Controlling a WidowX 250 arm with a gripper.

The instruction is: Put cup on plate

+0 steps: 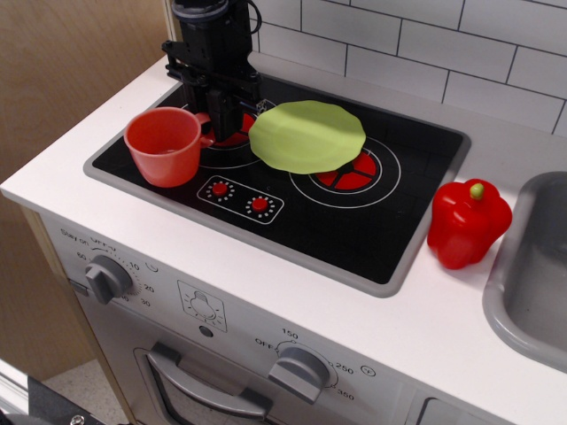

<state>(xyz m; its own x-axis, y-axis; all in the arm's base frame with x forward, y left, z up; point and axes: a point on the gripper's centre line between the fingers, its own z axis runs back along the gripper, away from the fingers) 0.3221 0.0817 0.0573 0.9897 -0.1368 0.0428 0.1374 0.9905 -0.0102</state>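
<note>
The red-orange cup (162, 144) sits at the left edge of the black stovetop (354, 226), tipped a little toward the front. Its handle points right, toward my gripper. My black gripper (220, 124) comes down from above, just right of the cup. Its fingers look closed on the cup's handle, which they mostly hide. The light-green plate (306, 135) lies flat on the stovetop between the two burners. It is right of the gripper and close to it.
A glossy red bell pepper (468, 223) stands on the white counter at the right. A grey sink (532, 283) is at the far right edge. A white tiled wall runs along the back. Oven knobs (111, 280) face front below the counter edge.
</note>
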